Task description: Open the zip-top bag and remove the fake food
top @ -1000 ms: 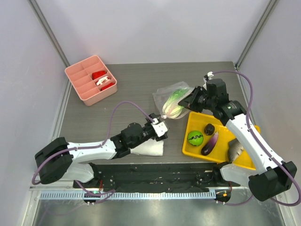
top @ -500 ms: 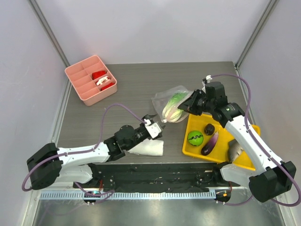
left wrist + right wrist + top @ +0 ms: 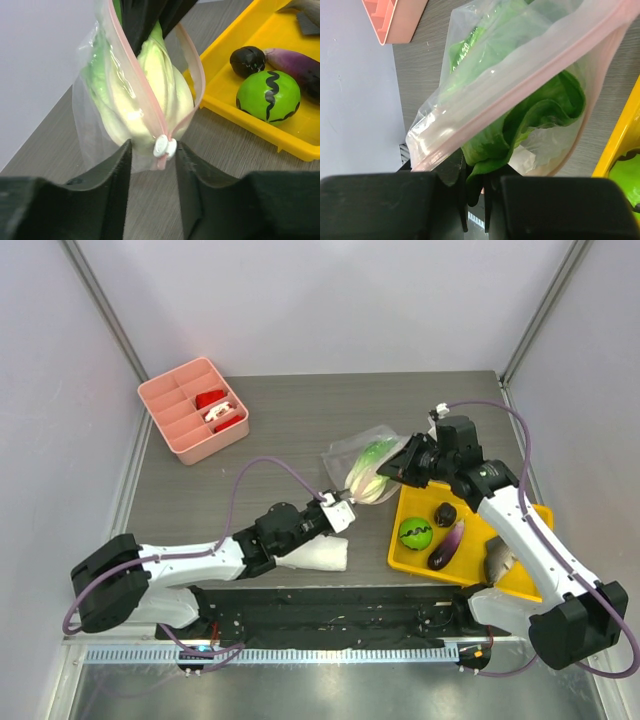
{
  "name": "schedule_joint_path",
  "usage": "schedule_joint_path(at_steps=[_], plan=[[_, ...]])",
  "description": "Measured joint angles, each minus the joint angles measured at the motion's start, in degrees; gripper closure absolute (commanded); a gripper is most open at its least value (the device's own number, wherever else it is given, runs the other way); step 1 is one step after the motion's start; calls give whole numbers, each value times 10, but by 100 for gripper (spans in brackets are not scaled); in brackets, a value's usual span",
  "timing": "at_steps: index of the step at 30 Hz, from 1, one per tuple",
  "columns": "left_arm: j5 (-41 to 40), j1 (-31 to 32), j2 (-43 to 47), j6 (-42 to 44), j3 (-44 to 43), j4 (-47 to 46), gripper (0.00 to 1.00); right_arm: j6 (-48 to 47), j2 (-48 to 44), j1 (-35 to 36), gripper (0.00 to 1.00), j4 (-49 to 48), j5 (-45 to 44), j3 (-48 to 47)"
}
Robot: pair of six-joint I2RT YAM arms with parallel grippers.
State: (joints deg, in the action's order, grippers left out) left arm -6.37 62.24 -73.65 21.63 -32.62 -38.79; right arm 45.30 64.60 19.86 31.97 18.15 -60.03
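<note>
The clear zip-top bag [image 3: 352, 452] hangs in the air over the table, its pink zip strip [image 3: 145, 95] parted. The pale green cabbage [image 3: 369, 469] sits inside it. My right gripper [image 3: 398, 467] is shut on a green cabbage leaf [image 3: 520, 125] at the bag's mouth; its point in its own view is [image 3: 475, 176]. My left gripper [image 3: 345, 506] is open, and in the left wrist view [image 3: 152, 146] the white zip slider [image 3: 165, 146] sits between its fingers. The green striped ball [image 3: 415, 533] and purple eggplant [image 3: 447, 545] lie in the yellow tray [image 3: 525, 580].
A small dark round item [image 3: 445, 513] and a grey item [image 3: 500, 558] also lie in the tray. A white folded towel [image 3: 318, 556] lies under the left arm. A pink divided box [image 3: 170, 400] with red-white items stands at the back left.
My left gripper drew back to the left, then came forward again to the bag's slider. My right gripper shifted slightly left with the bag and cabbage.
</note>
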Motion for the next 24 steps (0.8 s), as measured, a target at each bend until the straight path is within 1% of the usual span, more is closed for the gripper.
schedule_joint_path(at_steps=[3, 4, 5, 8, 9, 10, 11, 12, 13, 15, 16, 18, 19, 22, 24], plan=[[-1, 0, -3, 1, -10, 2, 76, 4, 0, -1, 99, -6, 3, 15], [-1, 0, -5, 1, -12, 3, 85, 6, 0, -2, 99, -10, 3, 20], [-1, 1, -7, 2, -14, 6, 100, 9, 0, -4, 98, -15, 4, 26], [0, 1, -16, 2, -22, 17, 100, 17, 0, -7, 98, -29, 5, 45], [1, 2, -18, 2, -23, 20, 100, 18, 0, -7, 95, -31, 5, 49], [2, 2, -20, 2, -24, 24, 100, 19, 0, -8, 91, -33, 5, 52], [2, 3, -21, 2, -24, 28, 100, 18, 0, -8, 83, -34, 5, 54], [3, 3, -22, 2, -24, 29, 100, 18, 0, -8, 82, -35, 5, 54], [4, 3, -22, 2, -24, 30, 100, 17, 0, -8, 76, -37, 6, 54], [4, 3, -22, 1, -24, 31, 100, 16, 2, -8, 67, -42, 8, 56], [5, 3, -22, 0, -24, 31, 100, 15, 3, -7, 56, -44, 10, 57], [5, 3, -22, -1, -24, 33, 100, 16, 7, -7, 46, -52, 11, 64], [5, 3, -23, -2, -24, 33, 100, 17, 7, -7, 38, -55, 13, 70], [5, 3, -30, -5, -24, 31, 100, 18, 9, -1, 31, -58, 14, 93], [8, 3, -40, -12, -25, 28, 100, 22, 9, 4, 30, -63, 15, 114]])
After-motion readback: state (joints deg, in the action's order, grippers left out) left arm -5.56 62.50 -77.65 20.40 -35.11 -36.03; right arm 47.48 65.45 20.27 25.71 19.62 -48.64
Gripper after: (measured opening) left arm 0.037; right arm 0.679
